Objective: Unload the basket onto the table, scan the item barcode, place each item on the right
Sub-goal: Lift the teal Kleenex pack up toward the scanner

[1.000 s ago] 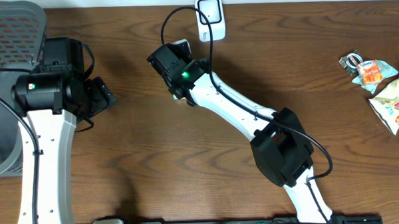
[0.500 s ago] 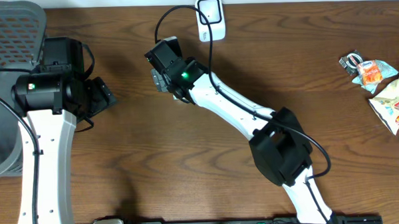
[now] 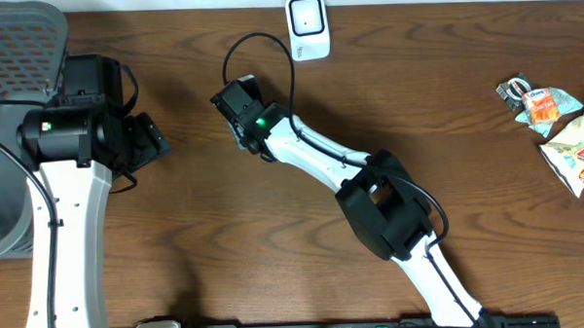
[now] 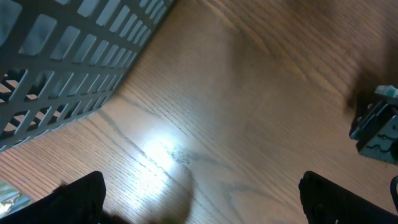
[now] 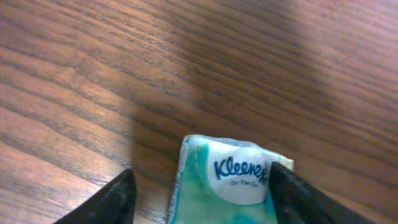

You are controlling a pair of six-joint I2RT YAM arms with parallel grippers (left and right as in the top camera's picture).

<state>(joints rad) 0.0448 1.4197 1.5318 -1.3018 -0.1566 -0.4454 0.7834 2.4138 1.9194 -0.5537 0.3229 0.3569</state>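
**Right claw astride the tissue pack, grip not yet firm**

On the right wrist camera, my right claw (image 5: 202,171) stood about half open with the tissue pack (image 5: 239,180) between its jaws. One finger (image 5: 298,196) sat against the pack's right edge. The other finger (image 5: 115,202) was still apart from it, with bare wood showing between, so I counted nothing as held yet. The pack lay flat on the table (image 3: 275,233), left of middle, and was hidden under the claw (image 3: 235,100) in the overhead view.

I judged the pack light and soft, with a slick film wrap that would dent and could slide out under a hard pinch. I thought a moderate squeeze across its short width, low on the body, would serve best. I could not see a barcode on the upper face.

The scanner (image 3: 306,14) stood at the far edge, up and to the right of the claw. Loose snack packets (image 3: 563,125) lay far to the right. My left claw (image 4: 214,205) hung fully open and empty beside the mesh basket (image 4: 62,62).

A second earlier the right claw had been closer to the scanner. It had since swung left and slightly nearer, the elbow came left with it, and its cable no longer crossed the scanner. The left arm had not moved.
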